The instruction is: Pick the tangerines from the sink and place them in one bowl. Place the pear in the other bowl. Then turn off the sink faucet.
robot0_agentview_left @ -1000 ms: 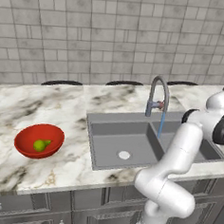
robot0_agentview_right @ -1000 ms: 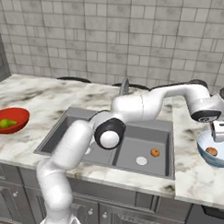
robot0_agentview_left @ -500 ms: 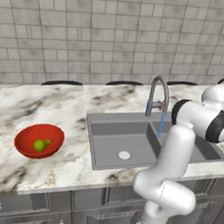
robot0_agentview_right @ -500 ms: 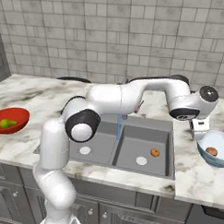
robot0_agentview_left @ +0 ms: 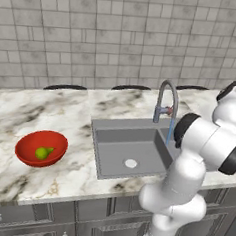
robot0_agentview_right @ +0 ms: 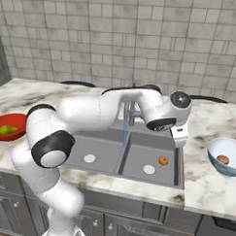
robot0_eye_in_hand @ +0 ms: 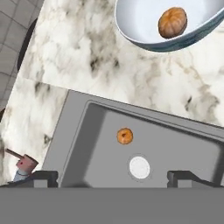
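Note:
One tangerine (robot0_agentview_right: pixel 163 161) lies on the floor of the grey sink (robot0_agentview_right: pixel 138 152), near a white drain (robot0_eye_in_hand: pixel 139 167); the hand view shows this tangerine (robot0_eye_in_hand: pixel 125 136) in the sink (robot0_eye_in_hand: pixel 175 140) too. Another tangerine (robot0_eye_in_hand: pixel 172 22) rests in the pale bowl (robot0_eye_in_hand: pixel 140 30), which stands on the counter right of the sink (robot0_agentview_right: pixel 227 150). The pear (robot0_agentview_left: pixel 43 152) sits in the red bowl (robot0_agentview_left: pixel 42 141) at far left. My gripper (robot0_agentview_right: pixel 180 137) hangs open and empty above the sink's right edge (robot0_eye_in_hand: pixel 113 178). The faucet (robot0_agentview_right: pixel 131 110) runs a thin blue stream.
Marble counter (robot0_agentview_left: pixel 66 106) surrounds the sink, with a tiled wall behind. The faucet's handle (robot0_eye_in_hand: pixel 24 166) shows at the hand view's lower left. My own white arm (robot0_agentview_right: pixel 101 112) arches across the sink in front of the spout.
The gripper has swung left, from above the pale bowl to over the sink's right edge, staying open. A tangerine stays behind in that bowl.

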